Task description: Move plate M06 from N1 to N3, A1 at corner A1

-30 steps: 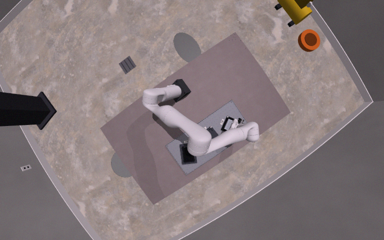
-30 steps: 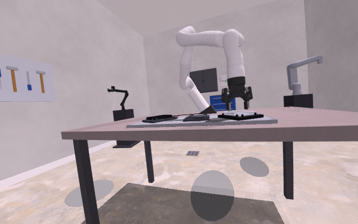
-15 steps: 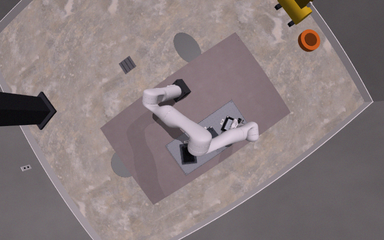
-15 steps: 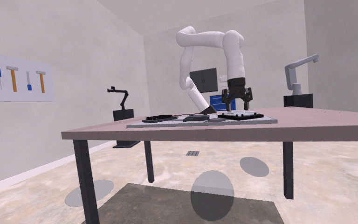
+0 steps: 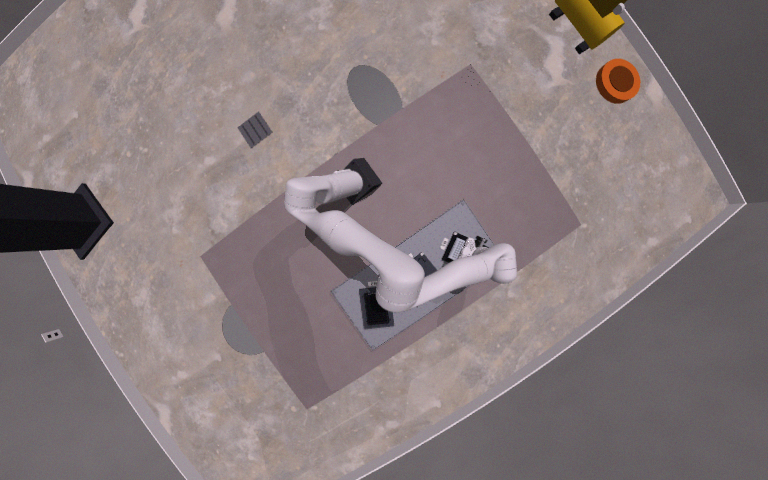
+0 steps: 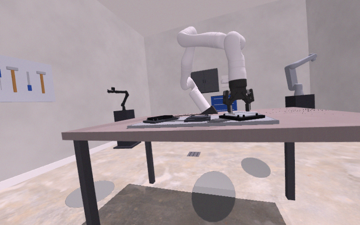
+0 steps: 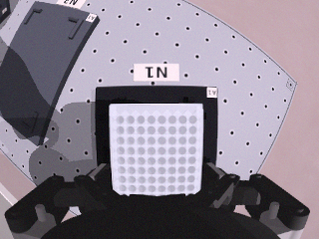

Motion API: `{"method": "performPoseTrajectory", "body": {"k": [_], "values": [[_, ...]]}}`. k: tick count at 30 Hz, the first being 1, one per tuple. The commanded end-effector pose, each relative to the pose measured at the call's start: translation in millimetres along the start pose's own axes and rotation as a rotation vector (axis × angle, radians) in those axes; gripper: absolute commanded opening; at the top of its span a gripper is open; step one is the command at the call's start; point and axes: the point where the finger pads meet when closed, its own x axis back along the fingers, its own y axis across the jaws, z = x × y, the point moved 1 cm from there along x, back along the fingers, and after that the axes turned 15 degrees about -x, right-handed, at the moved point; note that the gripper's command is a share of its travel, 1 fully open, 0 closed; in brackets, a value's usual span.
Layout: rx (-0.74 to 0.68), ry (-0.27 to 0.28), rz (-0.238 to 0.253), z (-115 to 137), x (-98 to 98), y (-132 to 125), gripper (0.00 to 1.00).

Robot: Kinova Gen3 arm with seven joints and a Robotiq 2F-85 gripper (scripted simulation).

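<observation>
The white well plate M06 [image 7: 156, 149] lies flat on the black nest N1 [image 7: 156, 96], whose label [image 7: 156, 74] is on the far side in the wrist view. It also shows in the exterior view [image 6: 242, 113] and from above [image 5: 457, 246]. My gripper [image 7: 157, 174] is open and points straight down over the plate's near end, with one finger on each side of the plate. In the side view its fingertips [image 6: 238, 108] hang about level with the plate's top. I cannot tell if the pads touch it.
A flat, empty dark nest [image 7: 47, 60] lies next to N1 on the dotted grey base mat [image 7: 219, 47]; it also shows in the side view [image 6: 197, 117]. A third nest with a dark plate [image 5: 375, 308] lies at the mat's far end. My arm's forearm crosses above the mat.
</observation>
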Motion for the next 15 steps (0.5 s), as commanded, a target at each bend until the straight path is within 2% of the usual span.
{"method": "performPoseTrajectory", "body": {"k": [1,15], "values": [[-0.013,0.003,0.0,0.6,-4.4,-1.8,1.0],[-0.013,0.003,0.0,0.7,-5.3,-1.6,1.0]]}}
